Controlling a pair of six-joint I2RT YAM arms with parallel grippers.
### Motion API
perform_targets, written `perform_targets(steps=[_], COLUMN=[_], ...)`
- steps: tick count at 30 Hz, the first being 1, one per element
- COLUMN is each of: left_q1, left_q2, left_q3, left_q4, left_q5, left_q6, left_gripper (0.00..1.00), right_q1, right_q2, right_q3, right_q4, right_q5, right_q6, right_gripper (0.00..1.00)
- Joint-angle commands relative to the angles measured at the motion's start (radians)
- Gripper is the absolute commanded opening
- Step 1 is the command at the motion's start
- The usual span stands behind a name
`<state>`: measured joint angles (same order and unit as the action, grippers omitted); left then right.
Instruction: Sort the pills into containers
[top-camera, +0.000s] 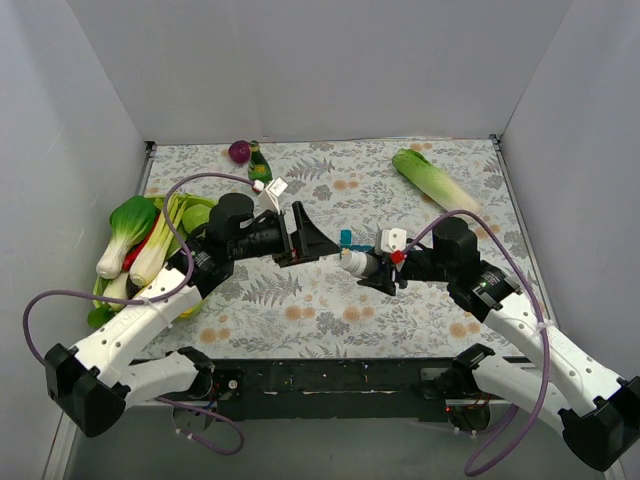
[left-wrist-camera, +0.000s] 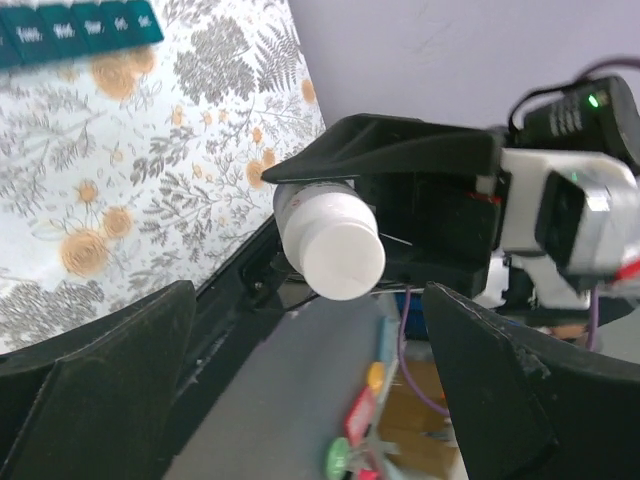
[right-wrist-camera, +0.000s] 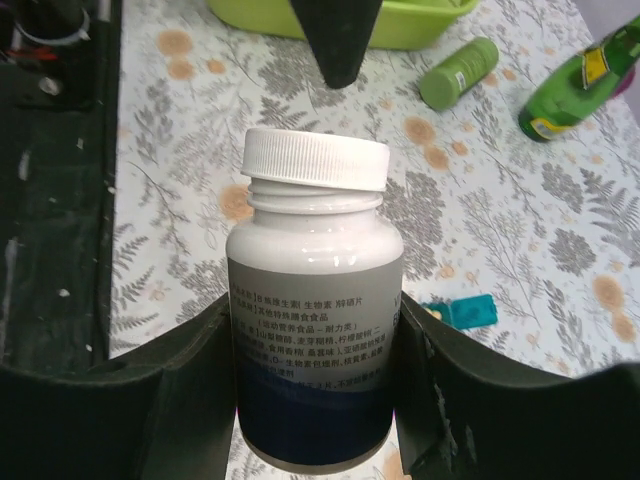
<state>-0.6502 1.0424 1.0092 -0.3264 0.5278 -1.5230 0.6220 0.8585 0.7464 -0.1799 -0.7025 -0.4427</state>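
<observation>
You face a white pill bottle (right-wrist-camera: 313, 300) with a white cap (right-wrist-camera: 315, 160) and a grey label (right-wrist-camera: 312, 390) banded dark blue, a teal pill box (left-wrist-camera: 80, 28) lettered in white, a pale cloth (right-wrist-camera: 180, 200) printed with grey ferns and orange flowers, a lime-green tub (right-wrist-camera: 420, 25), a green bottle (right-wrist-camera: 583, 85) and purple cables (top-camera: 210, 177).

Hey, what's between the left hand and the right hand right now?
The white bottle, gripped by the right hand, its cap pointing at the open left hand. The top view shows it best.
</observation>
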Motion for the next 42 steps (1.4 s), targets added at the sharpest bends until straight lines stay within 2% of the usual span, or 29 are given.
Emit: perform_targets(steps=[1,8,10,13,19,24,34,42], left_q1=[-0.020,-0.086,-0.094,-0.108,-0.117,-0.117,-0.118,-0.118], left_q2=[0.037,0.149,0.160,0.180,0.208,0.220,0.219,0.226], left_q3=[-0.028,0.032,0.035,0.039,0.049,0.055,0.057,0.074], left_q4=[0.121,0.075,0.067,0.058,0.066,0.075,0.093,0.101], left_q5=[-0.028,-0.089,-0.115,-0.124,-0.121,-0.104,-0.060,0.020], left_q6=[-0.236,-0.321,-0.328,-0.332,-0.327,-0.322,-0.286,-0.140], left_gripper=[0.98,0.90,0.80,0.79,0.69,0.49,0.25,0.22], right_q1=[0.021,0.030,0.030,0.030,0.030,0.030,0.028,0.018], right_q2=[-0.009,-0.009,-0.010,-0.009,-0.004,-0.003,0.013,0.027], right_q3=[0.045,0.034,0.031,0.027,0.028,0.024,0.008,-0.002], right_q4=[-0.050,-0.044,-0.046,-0.043,-0.036,-0.038,-0.020,-0.009], right_q5=[0.144,0.158,0.156,0.152,0.147,0.147,0.138,0.060], right_q6=[-0.188,-0.197,-0.194,-0.185,-0.179,-0.169,-0.084,0.021], right_gripper=[0.02,0.02,0.02,0.02,0.02,0.02,0.02,0.02])
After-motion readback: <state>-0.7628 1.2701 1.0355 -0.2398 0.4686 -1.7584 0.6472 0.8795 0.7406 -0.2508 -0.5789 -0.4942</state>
